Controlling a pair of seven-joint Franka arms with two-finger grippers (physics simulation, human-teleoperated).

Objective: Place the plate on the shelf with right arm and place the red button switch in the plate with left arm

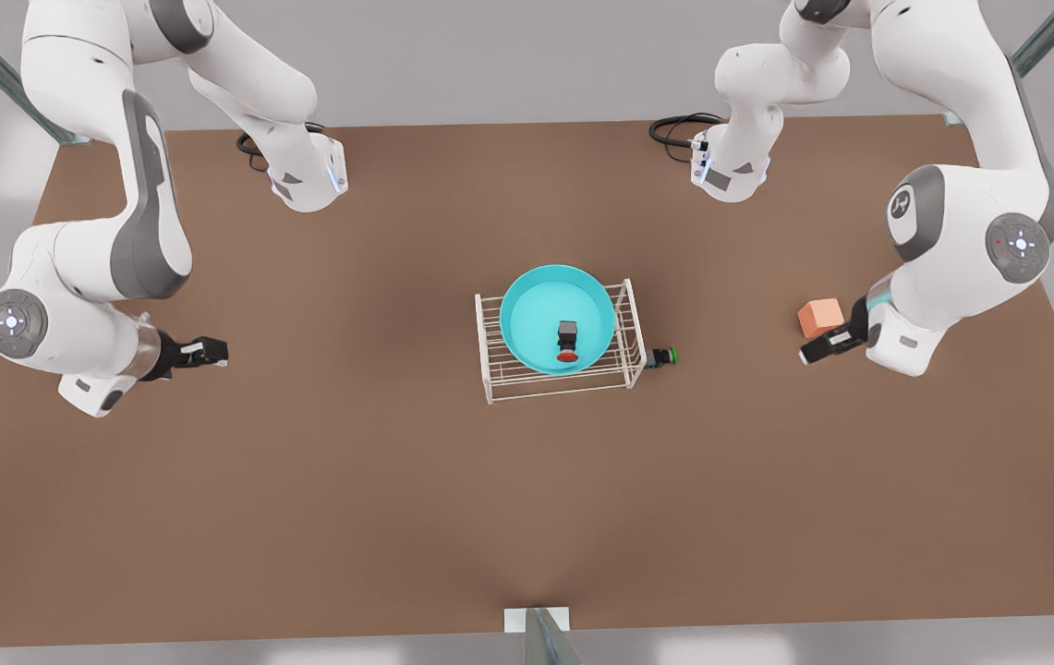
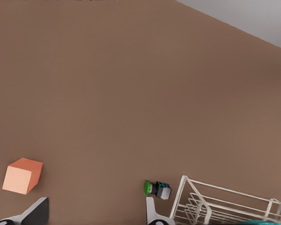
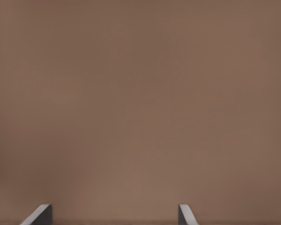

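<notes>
The turquoise plate (image 1: 545, 309) rests on top of the white wire shelf (image 1: 503, 369) at the table's middle. Inside the plate lies the red button switch (image 1: 568, 343), on its side with the red cap toward the front edge. My left gripper (image 1: 817, 351) hangs open at the front view's right, beside the orange cube, holding nothing. In the left wrist view its fingertips (image 2: 35, 213) frame bare table, with the shelf (image 2: 225, 201) farther off. My right gripper (image 1: 212, 352) waits open at the front view's left; its fingertips (image 3: 40, 214) stand wide apart over bare table.
A green-capped switch (image 1: 665, 356) (image 2: 154, 189) lies on the table against the shelf's side toward the front view's right. An orange cube (image 1: 820, 317) (image 2: 21, 176) sits close to my left gripper. The brown table (image 1: 305, 508) stretches wide in front.
</notes>
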